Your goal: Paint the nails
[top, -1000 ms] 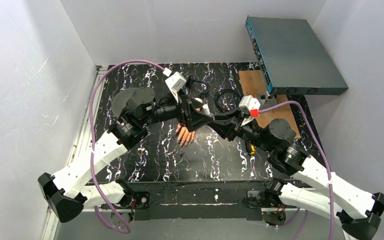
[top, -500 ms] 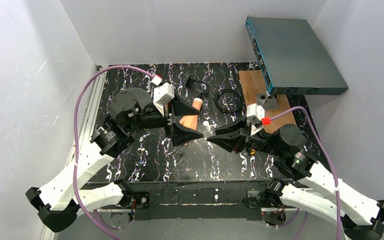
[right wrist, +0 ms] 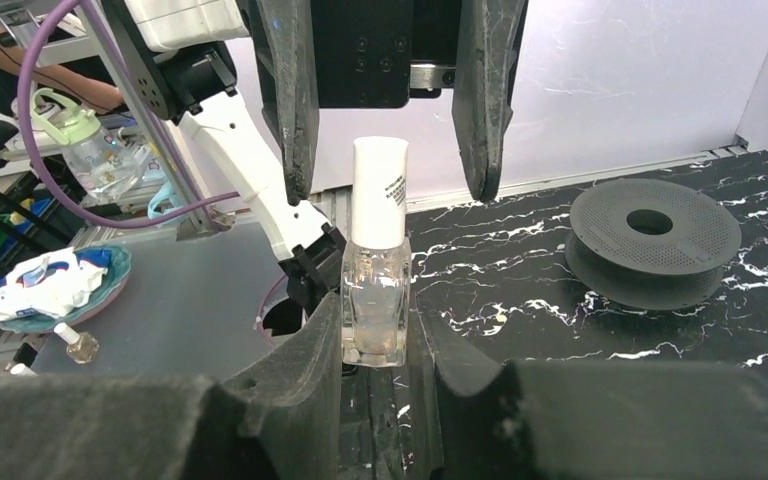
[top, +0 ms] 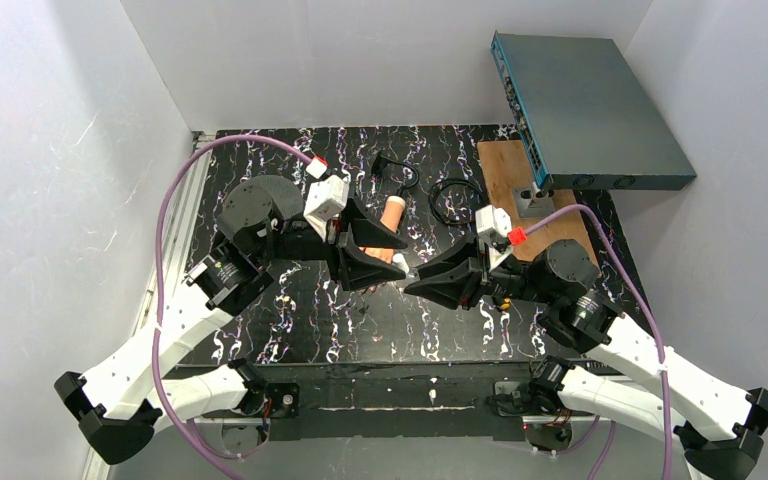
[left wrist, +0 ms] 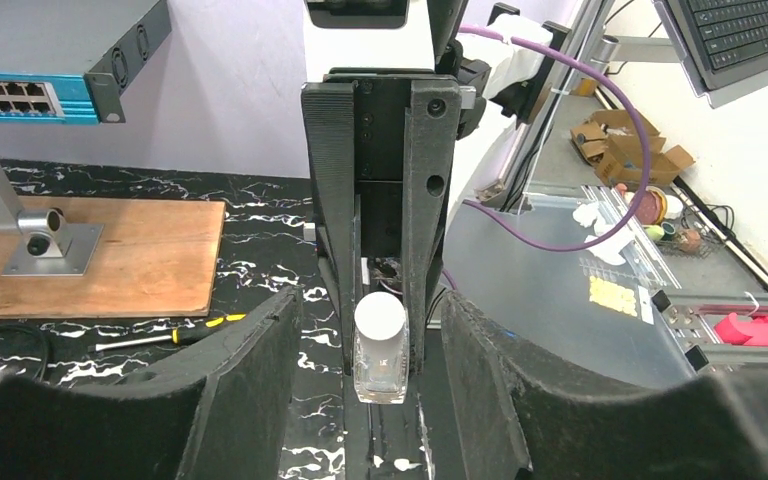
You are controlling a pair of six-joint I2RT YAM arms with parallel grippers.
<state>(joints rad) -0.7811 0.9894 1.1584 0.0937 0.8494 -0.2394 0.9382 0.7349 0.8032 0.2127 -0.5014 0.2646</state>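
Right wrist: right gripper (right wrist: 375, 352) clamps square clear-glass, white-capped bottle (right wrist: 373, 300); left gripper (right wrist: 390, 192), ribbed black jaws apart, at 12 o'clock.

left pincer (right wrist: 388, 190): jaws apart | right pincer (left wrist: 380, 362): clamped on bottle (right wrist: 374, 300)

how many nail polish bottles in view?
2. One clear bottle clamped in the right end effector, the open left end effector straddling its cap. A second bottle lies off-table by a teal dish. Others may be hidden.
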